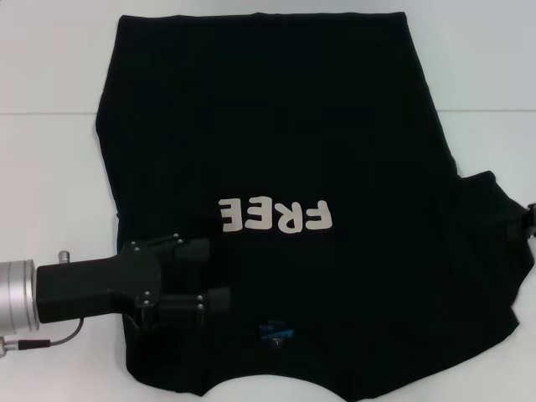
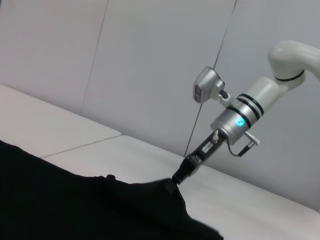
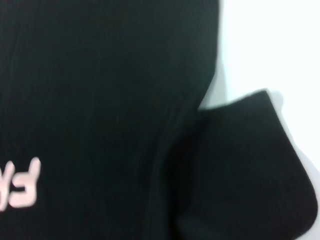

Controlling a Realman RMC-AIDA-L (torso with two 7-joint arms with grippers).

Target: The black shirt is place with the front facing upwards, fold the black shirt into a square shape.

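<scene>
The black shirt (image 1: 276,126) lies spread front-up on the white table (image 1: 50,167). Its cream letters "FREE" (image 1: 276,216) read upside down, and a small blue neck label (image 1: 275,332) sits near the front edge. My left gripper (image 1: 219,275) hovers over the shirt's near-left part, open, its fingers pointing right with only flat cloth under them. My right gripper (image 1: 531,216) barely shows at the right edge of the head view. In the left wrist view the right gripper (image 2: 176,179) is pinched on the tip of the right sleeve (image 1: 490,243), which spreads outward. The right wrist view shows this sleeve (image 3: 245,165).
White tabletop surrounds the shirt, with a seam line (image 1: 42,115) running across the far part. A pale wall (image 2: 150,60) stands behind the table in the left wrist view. The shirt's hem lies at the far side.
</scene>
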